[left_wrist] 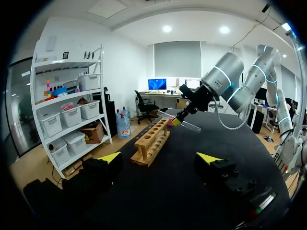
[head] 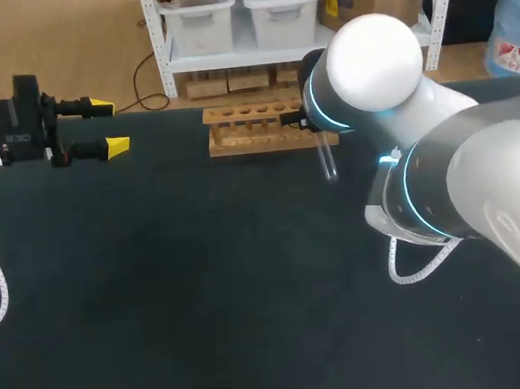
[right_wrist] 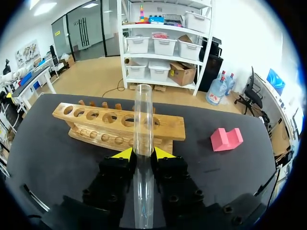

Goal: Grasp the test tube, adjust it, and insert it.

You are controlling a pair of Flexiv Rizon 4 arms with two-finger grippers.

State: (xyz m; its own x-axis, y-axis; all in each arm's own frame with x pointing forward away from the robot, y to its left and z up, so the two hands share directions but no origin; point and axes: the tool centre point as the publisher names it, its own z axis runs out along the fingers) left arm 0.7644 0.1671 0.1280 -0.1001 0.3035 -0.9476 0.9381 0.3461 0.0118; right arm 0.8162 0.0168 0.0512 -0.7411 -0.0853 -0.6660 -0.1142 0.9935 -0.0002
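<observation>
- A dark table [head: 205,299] formed the work surface.
- The right gripper [right_wrist: 143,153] was clamped on the test tube [right_wrist: 143,120], with one yellow-tipped finger on each side of the glass.
- The tube extended ahead of the fingers. It was held clear of the table, near one end of the wooden rack [right_wrist: 96,125], and sat in none of its holes.
- A pink block [right_wrist: 226,139] lay on the table beside the rack, apart from it.
- The left gripper [head: 108,126] hung well apart from the rack, fingers spread and holding nothing.
</observation>
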